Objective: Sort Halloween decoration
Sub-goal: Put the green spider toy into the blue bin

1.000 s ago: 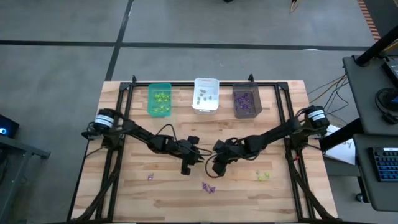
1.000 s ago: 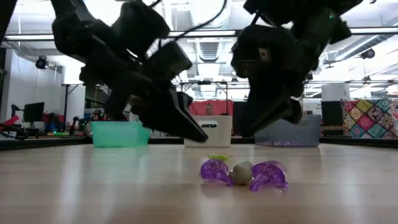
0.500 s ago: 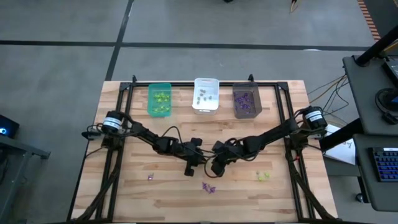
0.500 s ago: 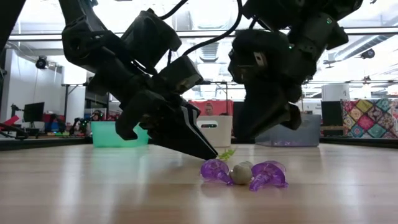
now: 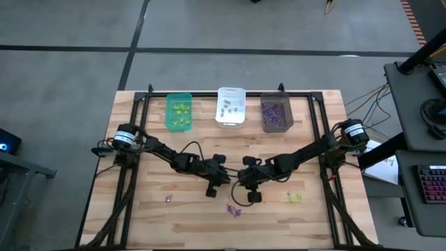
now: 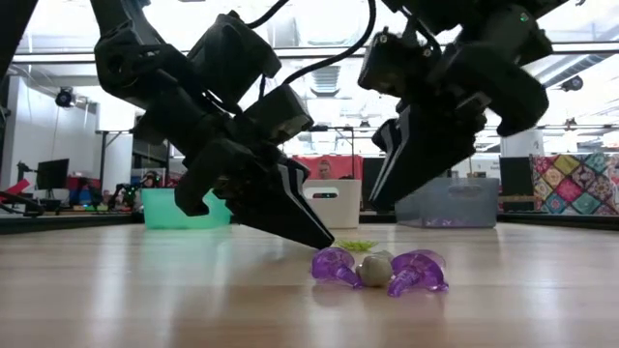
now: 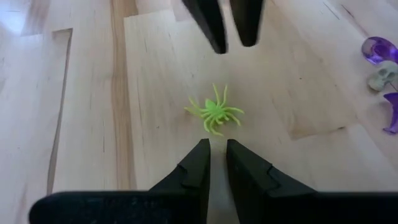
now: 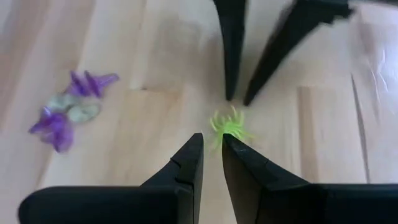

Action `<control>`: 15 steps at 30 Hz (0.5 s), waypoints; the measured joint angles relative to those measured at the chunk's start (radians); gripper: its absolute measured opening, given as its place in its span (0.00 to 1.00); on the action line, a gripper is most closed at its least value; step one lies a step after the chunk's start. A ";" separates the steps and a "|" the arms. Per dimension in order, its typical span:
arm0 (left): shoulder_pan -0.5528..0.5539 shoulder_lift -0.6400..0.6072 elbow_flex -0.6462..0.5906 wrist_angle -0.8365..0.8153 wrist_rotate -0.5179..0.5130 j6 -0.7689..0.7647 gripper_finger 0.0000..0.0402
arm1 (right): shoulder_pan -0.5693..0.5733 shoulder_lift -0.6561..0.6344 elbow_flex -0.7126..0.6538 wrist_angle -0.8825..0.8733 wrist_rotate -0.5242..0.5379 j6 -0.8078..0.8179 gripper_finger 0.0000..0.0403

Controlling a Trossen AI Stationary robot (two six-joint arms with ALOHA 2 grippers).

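I'm hovering both end effectors, left (image 7: 214, 163) and right (image 8: 212, 155), fingers nearly closed and grasping nothing, on either side of a yellow-green spider (image 7: 214, 112) lying on the tabletop (image 7: 87, 124) (purple trinkets (image 8: 59, 115) nearby).

Wood-plank table (image 5: 139, 216) w/ green bin (image 5: 178, 111), white bin (image 5: 231, 106) & grey bin (image 5: 276, 113) along far edge, yellow-green spider (image 7: 214, 112) mid-table, purple/grey trinket cluster (image 6: 379, 269) near front, lone purple trinket (image 5: 168, 198) front-left, yellow-green bits (image 5: 295, 197) front-right.
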State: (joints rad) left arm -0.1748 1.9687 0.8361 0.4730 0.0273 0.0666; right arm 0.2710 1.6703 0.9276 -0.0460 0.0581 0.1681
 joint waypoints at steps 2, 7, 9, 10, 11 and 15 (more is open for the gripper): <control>0.000 -0.012 -0.002 -0.009 0.000 0.002 0.09 | -0.002 0.000 0.000 -0.009 -0.007 -0.001 0.13; 0.000 -0.036 -0.001 0.012 0.009 0.016 0.09 | -0.002 0.000 0.000 -0.001 -0.010 0.015 0.13; 0.000 -0.036 -0.001 0.039 0.009 0.018 0.09 | -0.002 0.001 0.000 -0.001 0.007 0.019 0.13; 0.000 -0.034 -0.001 0.051 0.009 0.018 0.09 | -0.003 0.000 0.000 -0.001 0.020 0.018 0.13; 0.000 -0.028 -0.001 0.067 0.009 0.018 0.09 | -0.003 0.000 0.000 -0.002 0.021 0.017 0.13; 0.000 0.000 0.000 0.083 0.009 0.018 0.09 | -0.002 0.001 0.000 0.000 0.022 0.013 0.13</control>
State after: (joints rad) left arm -0.1749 1.9682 0.8364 0.5561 0.0365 0.0849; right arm 0.2685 1.6711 0.9272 -0.0463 0.0805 0.1814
